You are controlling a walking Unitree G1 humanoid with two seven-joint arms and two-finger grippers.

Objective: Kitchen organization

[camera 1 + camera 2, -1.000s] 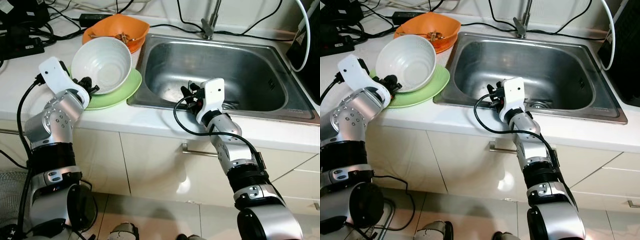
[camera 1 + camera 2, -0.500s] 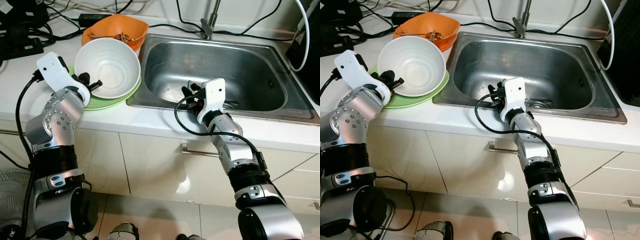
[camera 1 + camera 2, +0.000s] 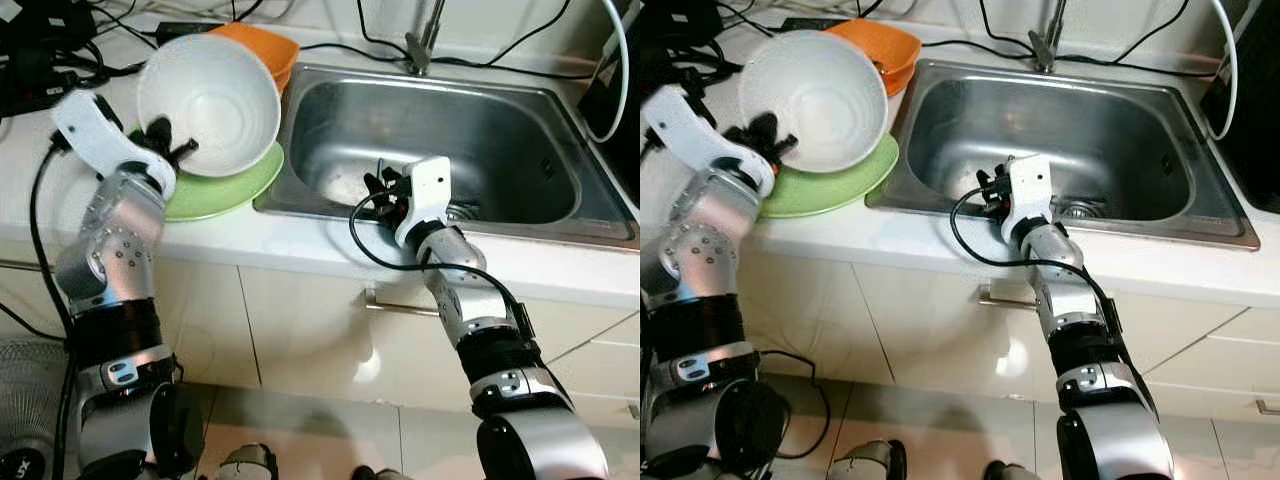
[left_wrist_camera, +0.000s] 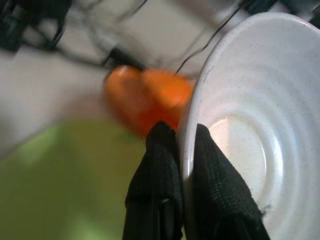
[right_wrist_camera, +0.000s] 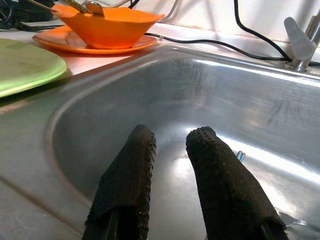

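bowl: white bowl point(image 3: 208, 103) upper left of frame, tipped up off the green plate point(image 3: 225, 186)
left gripper point(image 4: 186, 150): pinched onto the rim, probably so it lifts clear
right gripper point(image 5: 172, 150): fingers slightly apart, empty, parked over the sink point(image 3: 520, 130)

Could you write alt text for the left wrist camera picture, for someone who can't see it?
Two black fingers of the robot's left claw pinch the rim of a white speckled bowl, one finger inside, one outside. Behind, blurred, lie an orange bowl and a green plate.
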